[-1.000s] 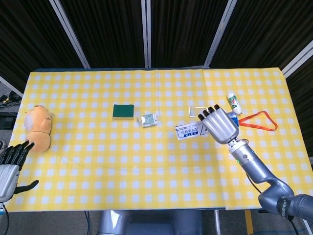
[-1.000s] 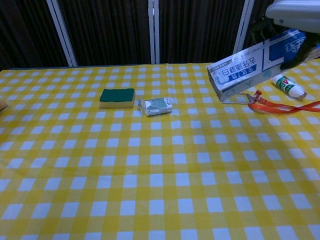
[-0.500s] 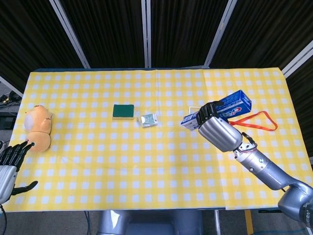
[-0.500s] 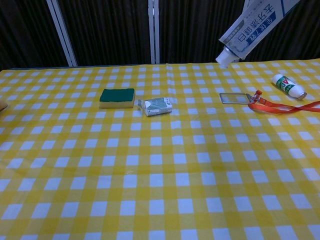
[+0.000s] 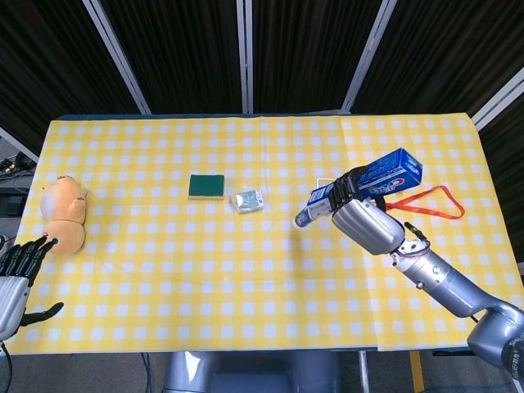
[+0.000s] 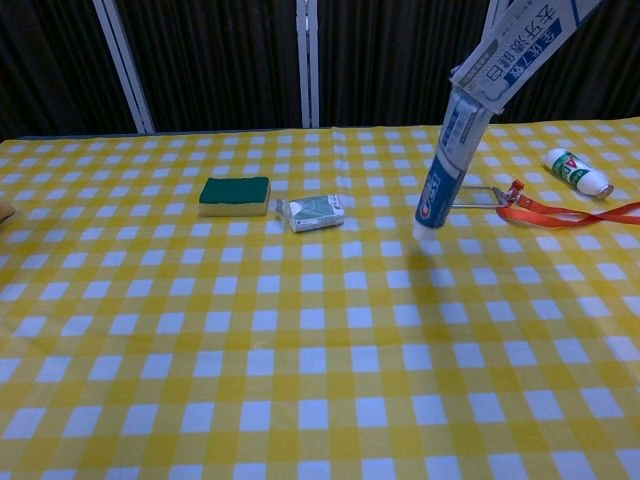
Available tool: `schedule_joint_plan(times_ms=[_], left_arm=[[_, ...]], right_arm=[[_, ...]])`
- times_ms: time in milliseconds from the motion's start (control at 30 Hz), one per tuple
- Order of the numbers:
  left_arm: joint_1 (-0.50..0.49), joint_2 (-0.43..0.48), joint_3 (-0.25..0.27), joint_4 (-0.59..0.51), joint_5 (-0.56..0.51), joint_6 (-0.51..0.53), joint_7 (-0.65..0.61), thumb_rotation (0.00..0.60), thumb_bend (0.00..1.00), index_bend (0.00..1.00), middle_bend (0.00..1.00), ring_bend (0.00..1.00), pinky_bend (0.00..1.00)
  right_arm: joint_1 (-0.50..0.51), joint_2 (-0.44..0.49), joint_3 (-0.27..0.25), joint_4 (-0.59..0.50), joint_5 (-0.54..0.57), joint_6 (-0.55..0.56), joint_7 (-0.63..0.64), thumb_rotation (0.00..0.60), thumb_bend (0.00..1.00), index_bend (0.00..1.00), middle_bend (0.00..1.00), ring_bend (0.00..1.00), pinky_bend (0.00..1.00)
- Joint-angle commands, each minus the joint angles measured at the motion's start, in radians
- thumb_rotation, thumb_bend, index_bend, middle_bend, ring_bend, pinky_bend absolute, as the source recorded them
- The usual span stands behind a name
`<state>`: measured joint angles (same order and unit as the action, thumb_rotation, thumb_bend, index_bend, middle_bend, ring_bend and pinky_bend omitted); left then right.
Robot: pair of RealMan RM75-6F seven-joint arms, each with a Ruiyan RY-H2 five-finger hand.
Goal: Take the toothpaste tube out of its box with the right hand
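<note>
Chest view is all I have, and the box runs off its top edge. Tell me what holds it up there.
Observer: The right hand grips the box from the near side, open end tilted down to the left, with the toothpaste tube sticking out of it.
Operator: Report the left hand.
Observer: The left hand is at the near left corner of the table, fingers apart, holding nothing.

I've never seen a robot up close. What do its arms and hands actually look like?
The right hand has a smooth silver-grey shell on the back and black fingers. Its arm is a jointed silver-grey metal tube with thin dark wires at the wrist. The left hand, at the picture's edge, looks alike: grey body, black fingers. No sleeves.
</note>
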<state>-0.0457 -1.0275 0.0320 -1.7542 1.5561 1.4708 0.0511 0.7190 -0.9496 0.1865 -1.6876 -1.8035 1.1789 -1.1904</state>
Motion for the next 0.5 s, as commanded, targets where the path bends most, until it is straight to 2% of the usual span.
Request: schedule_joint_plan(times_ms=[33,200,233,300,500], left_arm=[[0.0,-0.001,0.001,-0.001,0.002,-0.001,0.004,0.6,0.0,0.0,0.0,0.0,0.0],[0.001,-0.002,0.002,-0.004,0.002,0.001,0.008,0.6,0.0,0.0,0.0,0.0,0.0],[0.002,-0.002,0.001,-0.004,0.002,0.003,0.008,0.6,0.0,0.0,0.0,0.0,0.0],[0.002,-0.002,0.002,-0.005,0.002,0.002,0.009,0.6,0.0,0.0,0.0,0.0,0.0],[0.001,-0.003,0.003,-0.006,0.005,0.002,0.014,0.6,0.0,0.0,0.0,0.0,0.0]], right_arm=[[-0.01,0.006,0.007,0.019,-0.011,0.013,0.007,0.6,0.46,0.51,0.54,0.49,0.46],[-0.03,0.004,0.029,0.032,0.003,0.058,0.048,0.6,0.46,0.51,0.54,0.49,0.46],[-0.058,-0.018,0.061,0.011,0.091,0.112,0.143,0.6,0.46,0.51,0.54,0.49,0.46],[-0.073,-0.038,0.071,-0.004,0.144,0.126,0.22,0.6,0.46,0.51,0.54,0.49,0.46],[-0.101,-0.076,0.031,-0.077,0.269,0.05,0.416,0.6,0.46,0.51,0.54,0.49,0.46]])
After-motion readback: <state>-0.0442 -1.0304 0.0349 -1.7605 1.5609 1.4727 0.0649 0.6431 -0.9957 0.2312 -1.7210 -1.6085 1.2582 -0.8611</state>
